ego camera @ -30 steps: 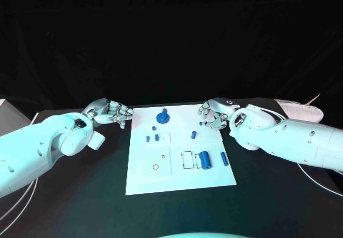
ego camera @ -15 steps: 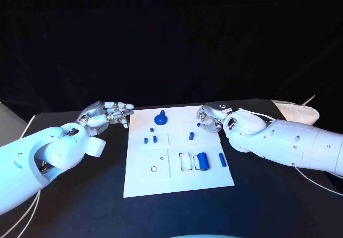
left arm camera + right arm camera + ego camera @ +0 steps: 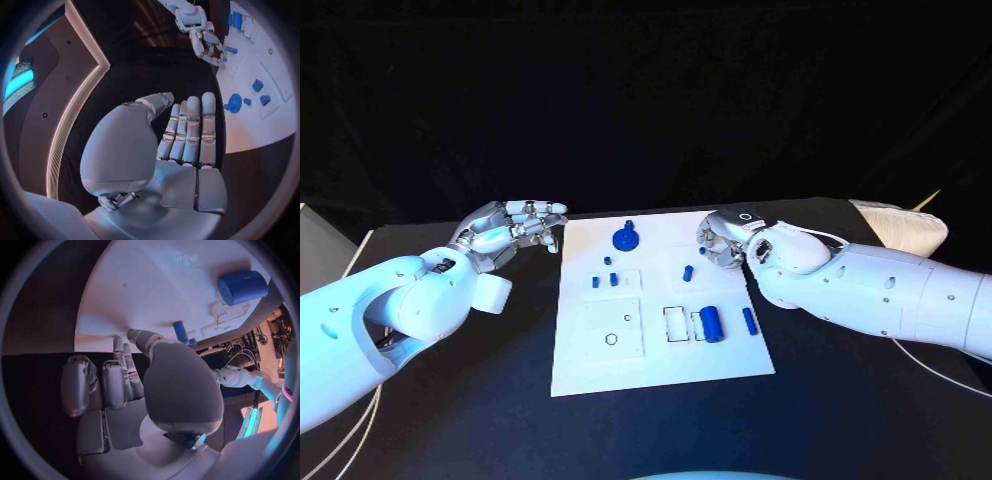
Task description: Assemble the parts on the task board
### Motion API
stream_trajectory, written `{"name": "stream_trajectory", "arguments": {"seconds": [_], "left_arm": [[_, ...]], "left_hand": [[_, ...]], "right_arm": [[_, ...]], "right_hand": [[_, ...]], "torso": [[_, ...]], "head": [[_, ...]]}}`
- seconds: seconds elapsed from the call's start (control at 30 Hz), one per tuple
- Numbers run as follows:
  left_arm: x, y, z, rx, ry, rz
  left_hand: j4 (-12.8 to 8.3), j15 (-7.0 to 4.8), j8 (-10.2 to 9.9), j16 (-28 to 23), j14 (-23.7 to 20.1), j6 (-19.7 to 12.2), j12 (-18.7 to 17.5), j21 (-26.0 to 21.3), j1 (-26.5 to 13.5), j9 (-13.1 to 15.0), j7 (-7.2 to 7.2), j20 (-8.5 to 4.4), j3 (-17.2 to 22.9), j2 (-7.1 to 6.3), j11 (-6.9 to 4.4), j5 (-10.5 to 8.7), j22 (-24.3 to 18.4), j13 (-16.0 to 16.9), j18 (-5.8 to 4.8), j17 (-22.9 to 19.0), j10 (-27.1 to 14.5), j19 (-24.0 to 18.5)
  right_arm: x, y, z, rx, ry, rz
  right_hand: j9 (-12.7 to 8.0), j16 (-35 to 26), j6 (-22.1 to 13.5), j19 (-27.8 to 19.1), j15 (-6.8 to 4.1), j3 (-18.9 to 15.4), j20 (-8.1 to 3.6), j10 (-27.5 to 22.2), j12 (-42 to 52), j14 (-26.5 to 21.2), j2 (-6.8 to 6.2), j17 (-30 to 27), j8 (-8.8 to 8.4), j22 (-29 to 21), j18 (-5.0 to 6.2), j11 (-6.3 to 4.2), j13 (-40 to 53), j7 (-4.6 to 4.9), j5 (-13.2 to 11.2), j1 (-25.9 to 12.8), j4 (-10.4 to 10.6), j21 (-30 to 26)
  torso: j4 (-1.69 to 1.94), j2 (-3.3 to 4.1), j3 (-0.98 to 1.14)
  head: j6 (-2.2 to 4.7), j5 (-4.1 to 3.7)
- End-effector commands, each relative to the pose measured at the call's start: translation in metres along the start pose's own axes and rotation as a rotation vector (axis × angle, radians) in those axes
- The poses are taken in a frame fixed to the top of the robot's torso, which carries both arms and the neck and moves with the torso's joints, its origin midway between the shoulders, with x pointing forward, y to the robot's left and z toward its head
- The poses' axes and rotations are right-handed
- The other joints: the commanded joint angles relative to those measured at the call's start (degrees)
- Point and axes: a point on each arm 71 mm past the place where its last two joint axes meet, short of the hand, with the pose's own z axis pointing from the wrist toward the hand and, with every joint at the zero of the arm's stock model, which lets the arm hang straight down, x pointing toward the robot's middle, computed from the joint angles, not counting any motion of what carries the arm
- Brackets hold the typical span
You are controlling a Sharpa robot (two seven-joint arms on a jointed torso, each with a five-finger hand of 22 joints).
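The white task board (image 3: 661,355) lies in the middle of the black table. On it are blue parts: a round piece (image 3: 627,238) at the far edge, small pegs (image 3: 606,262) (image 3: 688,271), a thick cylinder (image 3: 714,323) and a thin rod (image 3: 749,320). My left hand (image 3: 519,228) hovers just off the board's far left corner, fingers straight and side by side (image 3: 187,132), holding nothing. My right hand (image 3: 728,240) hangs over the far right corner, empty, its fingers (image 3: 119,375) reaching toward the board edge near a small peg (image 3: 180,331) and the cylinder (image 3: 242,287).
A white object (image 3: 899,225) sits at the table's far right behind my right arm, and a pale box edge (image 3: 312,235) shows at the far left. Bare black table flanks the board on both sides and in front.
The view has shifted slightly. My left hand has risen a little and turned. My right hand stays at the board's far right corner. The parts have not moved.
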Motion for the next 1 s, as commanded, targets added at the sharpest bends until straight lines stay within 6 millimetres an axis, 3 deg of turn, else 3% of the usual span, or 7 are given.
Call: {"name": "stream_trajectory", "arguments": {"seconds": [0.03, 0.9, 1.0], "left_arm": [[0.001, -0.002, 0.000, 0.017, -0.006, -0.015], [-0.001, -0.001, -0.002, -0.004, -0.010, -0.016], [-0.002, 0.000, -0.002, -0.008, -0.010, -0.015]], "left_hand": [[-0.08, -0.25, 0.16, -0.19, 0.26, 0.17, 0.29, -0.37, 0.54, 0.03, 0.07, 0.06, -0.08, 0.18, 0.14, 0.25, -0.07, -0.05, 0.92, -0.10, 0.37, 0.48], [-0.33, -0.20, -0.02, -0.38, 0.26, -0.14, 0.14, -0.47, 0.86, -0.07, 0.26, -0.01, -0.16, 0.10, 0.27, 0.28, -0.20, -0.20, 0.90, -0.15, 0.16, 0.69], [-0.35, -0.18, -0.07, -0.42, 0.26, -0.22, 0.10, -0.49, 0.90, -0.10, 0.32, -0.02, -0.17, 0.10, 0.31, 0.28, -0.22, -0.23, 0.89, -0.16, 0.11, 0.73]], "right_arm": [[0.005, 0.002, 0.000, -0.007, 0.030, -0.003], [0.012, 0.016, 0.000, -0.040, 0.059, 0.018], [0.013, 0.017, 0.000, -0.037, 0.061, 0.004]], "right_hand": [[0.06, -0.09, 0.43, 2.09, 0.51, 0.28, 0.08, 0.38, -0.14, 2.63, 0.09, -0.03, 0.26, 3.60, 0.37, -0.01, -0.06, -0.06, -0.19, -0.53, 0.02, 0.02], [0.74, 0.19, 3.59, 2.25, -0.06, 2.26, -0.40, 3.39, -0.25, 2.61, 0.73, -0.30, 1.20, 3.90, 0.31, -0.73, -1.39, -0.73, -0.28, -0.26, -0.93, 0.29], [1.08, 0.38, 4.69, 2.33, -0.36, 3.20, -0.64, 4.61, -0.30, 2.63, 1.60, -0.26, 1.62, 4.11, 0.26, -1.07, -1.72, -0.99, -0.40, 0.71, -2.01, 0.52]], "torso": [[-0.14, 0.01, 0.08], [-0.11, 0.02, 0.03], [-0.11, 0.01, 0.06]], "head": [[-0.07, 0.21], [-0.62, 0.48], [-0.72, 0.44]]}}
